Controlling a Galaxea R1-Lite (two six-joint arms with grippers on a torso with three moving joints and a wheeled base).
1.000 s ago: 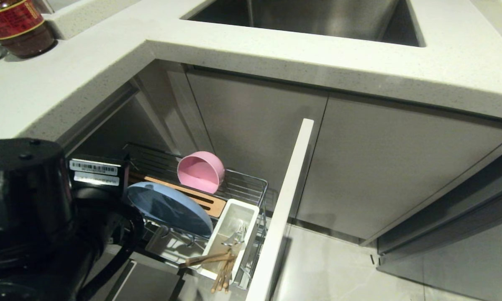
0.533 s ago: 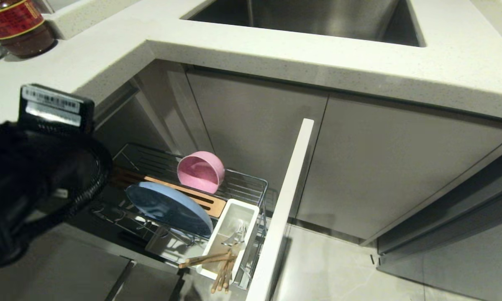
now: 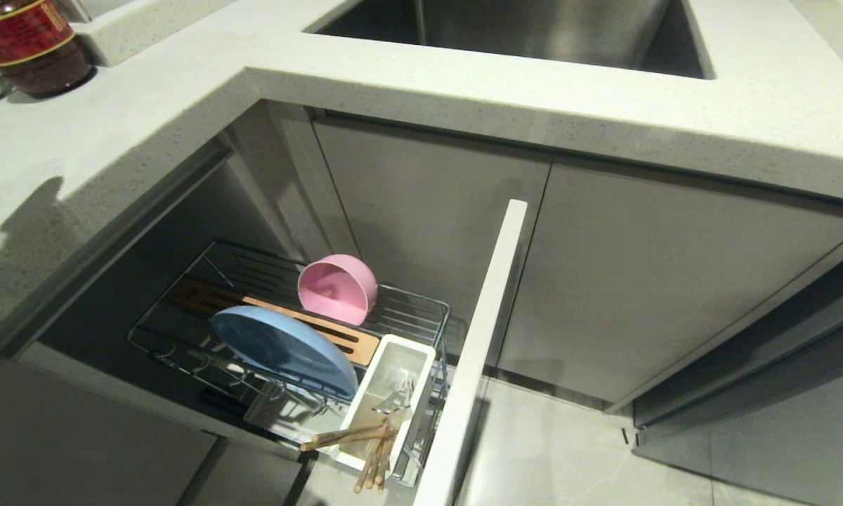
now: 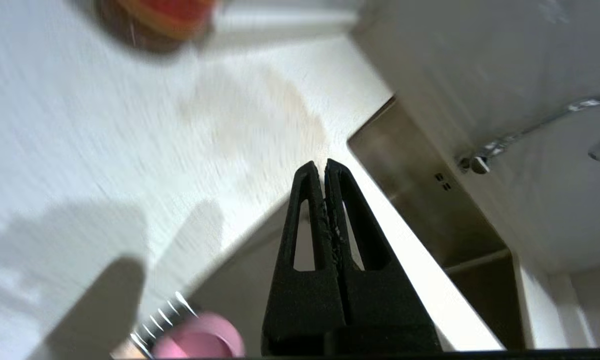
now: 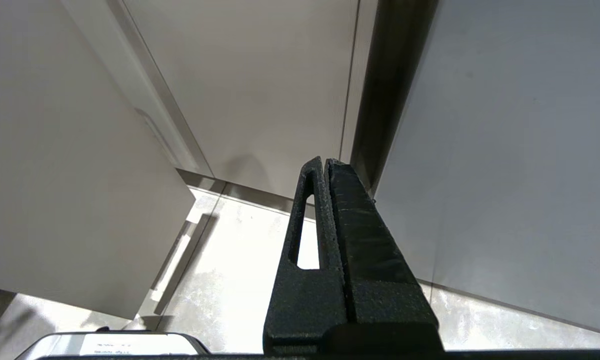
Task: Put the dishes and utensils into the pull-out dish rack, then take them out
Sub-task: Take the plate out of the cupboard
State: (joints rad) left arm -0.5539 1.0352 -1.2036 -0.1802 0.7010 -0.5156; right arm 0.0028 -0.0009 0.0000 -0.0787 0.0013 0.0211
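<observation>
- Your pull-out dish rack [image 3: 421, 309] holds the light-blue plate [image 3: 284, 349] on edge, pink bowl [image 3: 337, 288] behind, chopsticks [image 3: 365, 450] and fork [image 3: 393, 400] in the white cup [image 3: 376, 383].
- Left gripper [image 4: 325, 167] is clenched empty above the tabletop [image 4: 130, 150].
- Right gripper [image 5: 325, 165] is clenched, well above the floor [image 5: 230, 280].

I'm looking at a home kitchen: a speckled pale stone countertop [image 3: 464, 84] wraps an inset steel sink [image 3: 534, 28], with a chrome tap [image 4: 530, 130] on the wall side. Below run flat grey cabinet doors [image 3: 639, 281] over a tiled floor [image 3: 569, 450], a pull-out dish rack [image 3: 407, 316] holds crockery, and a red-labelled jar [image 3: 28, 42] stands on the counter.
</observation>
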